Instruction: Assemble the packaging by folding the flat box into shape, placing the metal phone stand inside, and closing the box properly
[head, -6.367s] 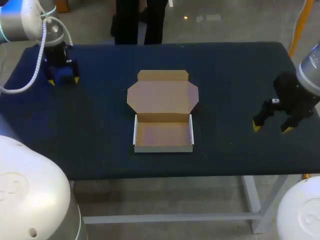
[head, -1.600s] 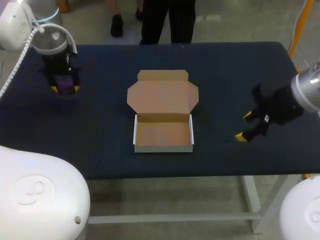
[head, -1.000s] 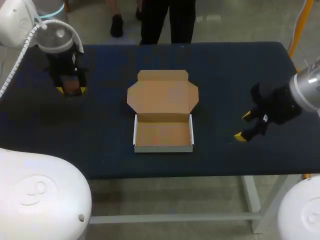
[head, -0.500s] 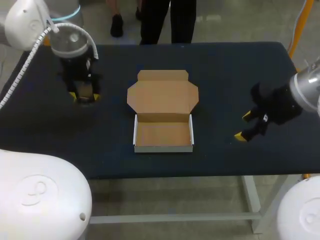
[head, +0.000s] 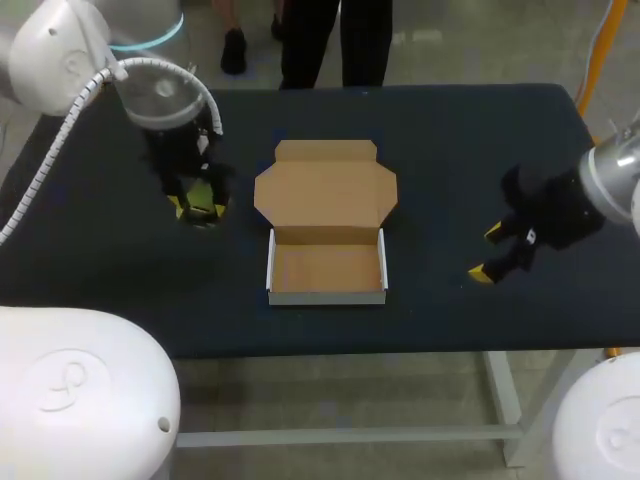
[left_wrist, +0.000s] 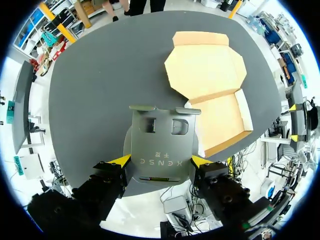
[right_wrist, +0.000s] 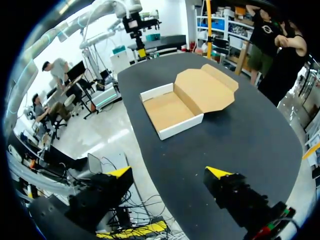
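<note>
Now gripped on both sides by left gripper (head: 200, 205), grey sheet-metal phone stand (left_wrist: 160, 145), held beside brown cardboard box (head: 327, 265), lid (head: 326, 190) laid back for loading; right gripper (head: 487, 252) wide open, empty, standing clear.

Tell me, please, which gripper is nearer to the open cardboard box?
Left. The left gripper, shut on the phone stand, hangs just beside the lid of the box on my left; the right gripper is open, farther off on my right.
</note>
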